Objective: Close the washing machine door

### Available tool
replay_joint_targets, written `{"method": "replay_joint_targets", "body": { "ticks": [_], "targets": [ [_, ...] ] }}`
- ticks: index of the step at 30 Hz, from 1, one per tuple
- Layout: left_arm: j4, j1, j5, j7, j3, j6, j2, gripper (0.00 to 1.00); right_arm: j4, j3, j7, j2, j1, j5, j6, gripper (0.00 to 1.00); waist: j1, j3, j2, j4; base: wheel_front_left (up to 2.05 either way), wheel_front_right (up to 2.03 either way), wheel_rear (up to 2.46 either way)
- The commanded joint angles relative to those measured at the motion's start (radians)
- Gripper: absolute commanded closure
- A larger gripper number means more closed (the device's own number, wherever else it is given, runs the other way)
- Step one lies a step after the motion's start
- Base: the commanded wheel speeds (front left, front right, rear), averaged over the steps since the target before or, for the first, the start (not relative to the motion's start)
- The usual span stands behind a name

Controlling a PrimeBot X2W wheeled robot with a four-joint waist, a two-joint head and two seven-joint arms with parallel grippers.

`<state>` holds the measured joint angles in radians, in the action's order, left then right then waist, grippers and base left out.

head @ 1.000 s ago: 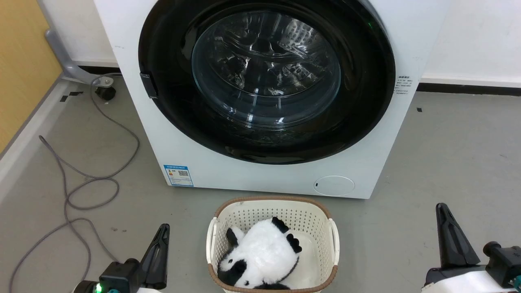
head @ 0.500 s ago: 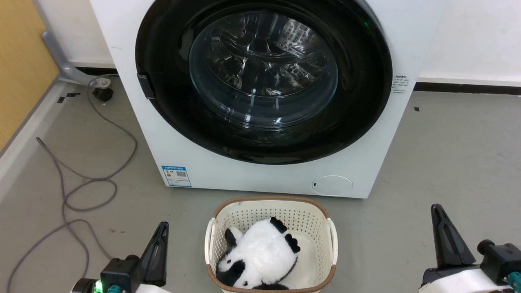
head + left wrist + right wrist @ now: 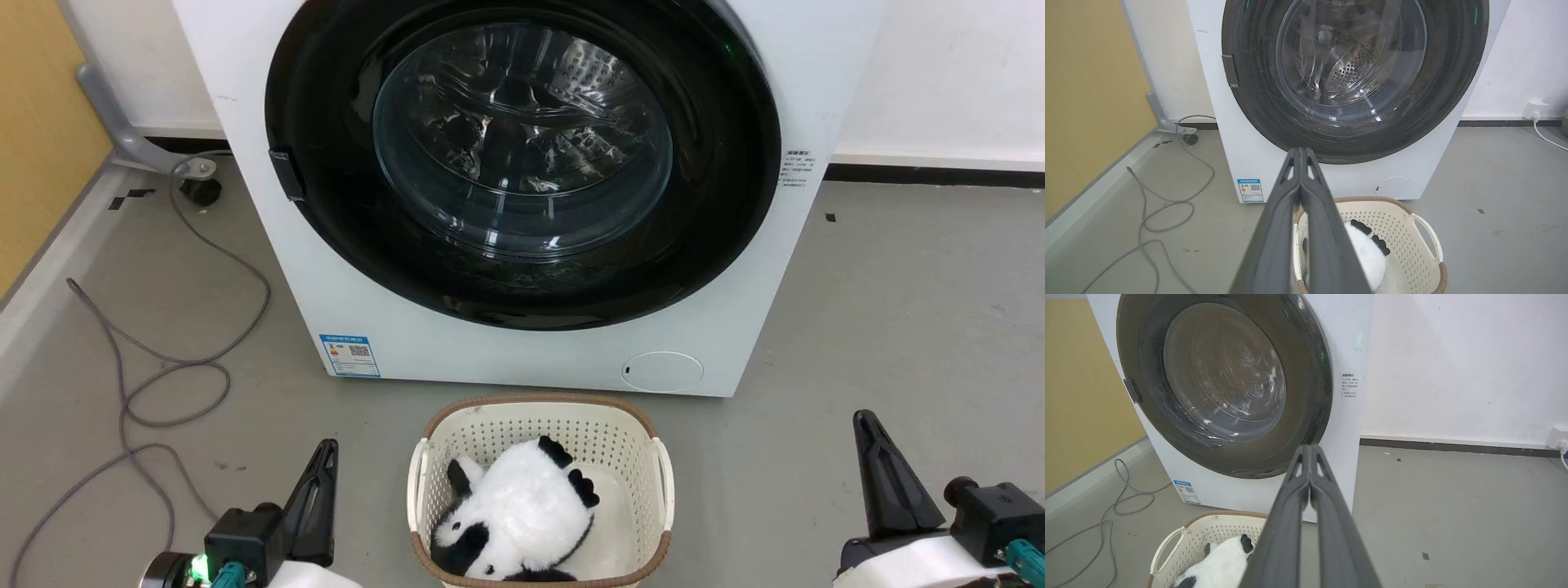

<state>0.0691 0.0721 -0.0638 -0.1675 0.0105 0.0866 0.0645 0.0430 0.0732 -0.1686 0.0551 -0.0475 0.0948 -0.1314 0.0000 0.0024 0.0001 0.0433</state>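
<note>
Washing machine door point(image 3: 522, 163), flush against washing machine point(image 3: 490, 359); left gripper point(image 3: 1300, 150), right gripper point(image 3: 1310, 447), fingers pressed together, flanking laundry basket point(image 3: 539, 402)

Door point(image 3: 522, 163) is glossy black with clear glass, basket point(image 3: 543, 425) is perforated cream plastic, panda point(image 3: 514, 514) looks fluffy.

Bright, even light; glare streaked the glass of the washing machine door point(image 3: 522, 155), shadows lay faint, wrist views bowed at the edges.

Tapered black fingers point(image 3: 1274, 232) on left pincer point(image 3: 328, 446) and right pincer point(image 3: 862, 417), white forearm shells point(image 3: 914, 569), teal plugs point(image 3: 1022, 559).
</note>
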Motion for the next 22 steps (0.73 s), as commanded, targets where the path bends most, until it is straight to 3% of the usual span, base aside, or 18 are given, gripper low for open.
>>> {"method": "replay_joint_targets", "body": {
  "ticks": [1, 22],
  "targets": [
    [-0.008, -0.017, 0.006, 0.006, -0.003, -0.007, -0.003, 1.00, -0.008, -0.004, 0.006, -0.002, 0.015, -0.006, 0.000, 1.00, 0.0000, 0.000, -0.0001, -0.001, 0.00, 0.00, 0.00],
    [-0.024, -0.031, 0.021, 0.048, -0.005, -0.028, -0.006, 1.00, -0.017, -0.022, 0.049, -0.003, 0.024, -0.029, 0.000, 1.00, 0.0000, -0.001, -0.0001, -0.012, 0.00, 0.00, 0.00]
  ]
}}
